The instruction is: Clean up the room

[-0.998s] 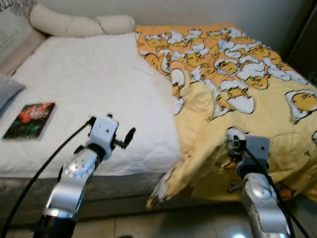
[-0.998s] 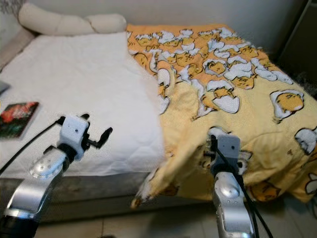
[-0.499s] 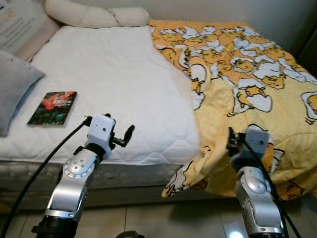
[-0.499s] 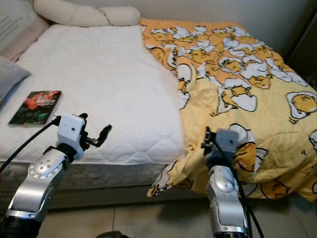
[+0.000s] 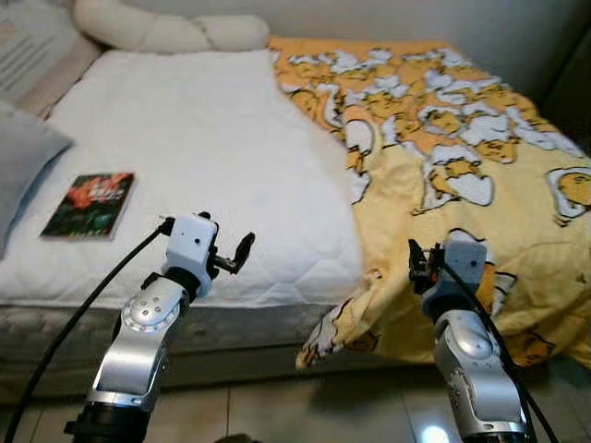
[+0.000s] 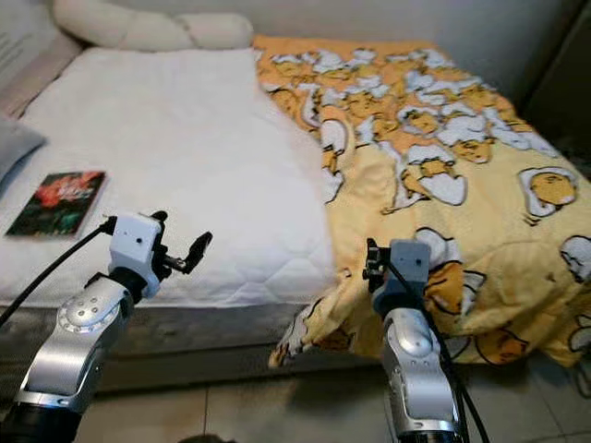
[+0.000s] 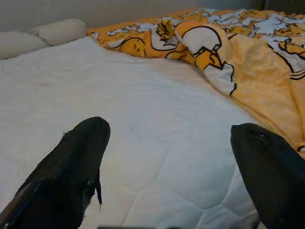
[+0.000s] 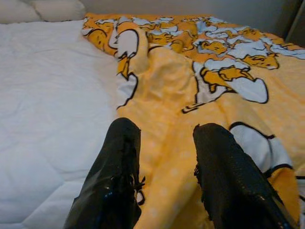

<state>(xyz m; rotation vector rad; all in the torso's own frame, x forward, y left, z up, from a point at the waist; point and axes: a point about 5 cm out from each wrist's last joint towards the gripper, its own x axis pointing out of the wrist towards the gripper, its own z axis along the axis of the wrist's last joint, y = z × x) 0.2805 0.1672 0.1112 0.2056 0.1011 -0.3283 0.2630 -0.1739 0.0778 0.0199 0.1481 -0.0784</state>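
Spanning most of the scene, a bed (image 5: 194,157) w/ white quilted mattress cover sits bare on its left half. Yellow blanket (image 5: 462,138) w/ egg-cartoon print covers the right half, bunched along the middle & spilling over the front edge toward the tiled floor (image 5: 277,411). Long cream bolster pillow (image 5: 166,30) lies along the back edge; grey pillow (image 5: 23,161) & a pale striped cushion (image 5: 37,51) at the left edge. Small book (image 5: 89,204) w/ dark red cover lies flat nr the front-left corner, well apart from the blanket. Left gripper (image 5: 242,251) hovers over the front edge of the bare mattress, jaws wide open, holding nothing. Right gripper (image 8: 164,143) at the blanket's front edge, jaws apart w/ nothing between them.
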